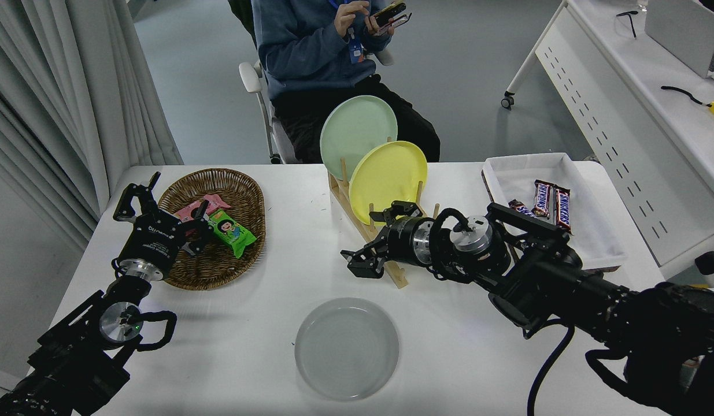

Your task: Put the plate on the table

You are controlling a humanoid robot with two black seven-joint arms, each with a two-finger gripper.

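The light-grey plate lies flat on the white table near its front edge. My right gripper is open and empty. It hangs above the table in front of the wooden plate rack, up and to the right of the plate and clear of it. My left gripper is open and parked at the lower left, by the edge of the wicker basket.
The rack holds a yellow plate and a pale green plate upright. A wicker basket with snack packs stands at the left. A white tray with chocolate bars stands at the right. A person sits at the far side.
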